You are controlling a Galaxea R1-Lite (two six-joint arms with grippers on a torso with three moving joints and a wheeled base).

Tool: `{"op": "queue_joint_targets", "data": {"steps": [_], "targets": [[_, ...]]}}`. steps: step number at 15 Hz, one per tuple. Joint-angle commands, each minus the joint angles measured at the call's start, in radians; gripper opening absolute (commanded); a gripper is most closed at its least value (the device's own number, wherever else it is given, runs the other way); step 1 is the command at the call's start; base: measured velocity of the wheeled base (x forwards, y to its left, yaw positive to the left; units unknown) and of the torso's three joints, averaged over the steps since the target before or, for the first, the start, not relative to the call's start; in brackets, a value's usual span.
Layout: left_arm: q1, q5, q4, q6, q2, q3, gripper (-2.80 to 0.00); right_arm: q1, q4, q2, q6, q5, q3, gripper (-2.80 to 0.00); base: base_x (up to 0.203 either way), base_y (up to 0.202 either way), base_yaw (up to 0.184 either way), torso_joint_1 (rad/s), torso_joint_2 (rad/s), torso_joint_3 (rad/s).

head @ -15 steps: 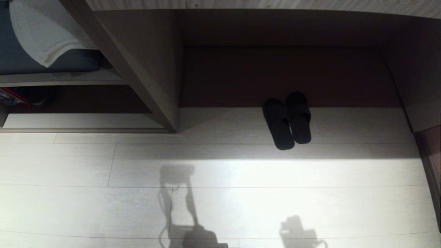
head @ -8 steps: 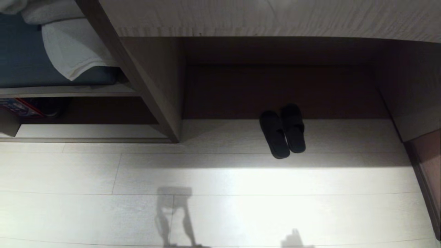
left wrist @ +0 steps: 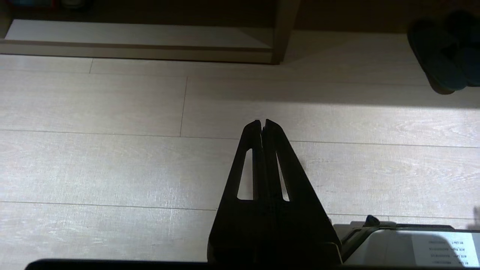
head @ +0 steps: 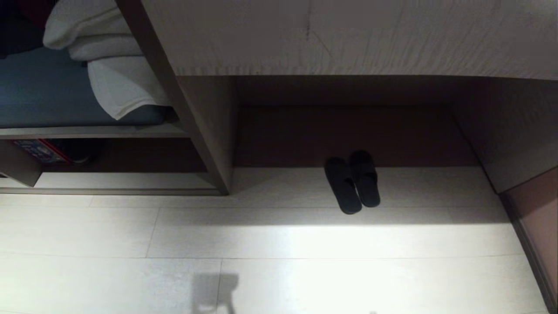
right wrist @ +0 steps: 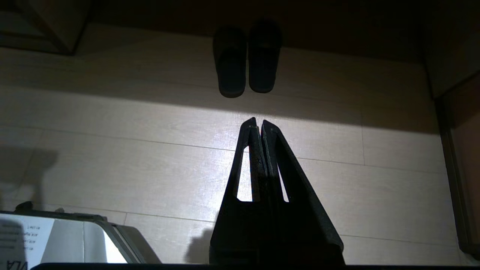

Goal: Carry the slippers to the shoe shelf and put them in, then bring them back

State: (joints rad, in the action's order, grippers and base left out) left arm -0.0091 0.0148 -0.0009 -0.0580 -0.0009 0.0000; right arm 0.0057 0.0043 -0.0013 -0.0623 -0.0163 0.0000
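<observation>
The slippers [head: 352, 183], a flat dark pair, lie side by side on the pale floor at the mouth of the dark recess, toes towards its back. They also show in the left wrist view [left wrist: 438, 60] and the right wrist view [right wrist: 245, 56]. The shoe shelf [head: 113, 181] is the low open cubby to their left, beyond a slanted panel [head: 192, 126]. My left gripper [left wrist: 261, 122] hangs shut and empty over bare floor. My right gripper [right wrist: 258, 120] is shut and empty too, a short way in front of the slippers. Neither arm shows in the head view.
White towels [head: 109, 74] lie on a blue-grey cushion above the cubby. A red and blue item [head: 39, 150] sits at the cubby's far left. A pale desk top [head: 348, 35] overhangs the recess, and a brown panel [head: 536, 226] bounds the right side.
The whole head view has slid downward, so the camera has moved. More of the desk top shows and the arms' shadows have mostly slid out past the bottom edge. The slippers lie where they were.
</observation>
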Motion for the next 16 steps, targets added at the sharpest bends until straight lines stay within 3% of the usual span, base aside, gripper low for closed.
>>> {"op": "queue_joint_targets", "data": {"steps": [1, 16], "targets": [[0.0, 0.0, -0.001, 0.0, 0.001, 0.0, -2.8, 0.0, 0.0, 0.001, -0.001, -0.001, 0.0, -2.8, 0.0, 0.0, 0.0, 0.002, 0.0, 0.199], [0.0, 0.0, -0.001, 0.0, 0.001, 0.0, -2.8, 0.0, 0.0, 0.001, -0.001, -0.001, 0.0, -2.8, 0.0, 0.0, 0.0, 0.003, 0.0, 0.201]]}}
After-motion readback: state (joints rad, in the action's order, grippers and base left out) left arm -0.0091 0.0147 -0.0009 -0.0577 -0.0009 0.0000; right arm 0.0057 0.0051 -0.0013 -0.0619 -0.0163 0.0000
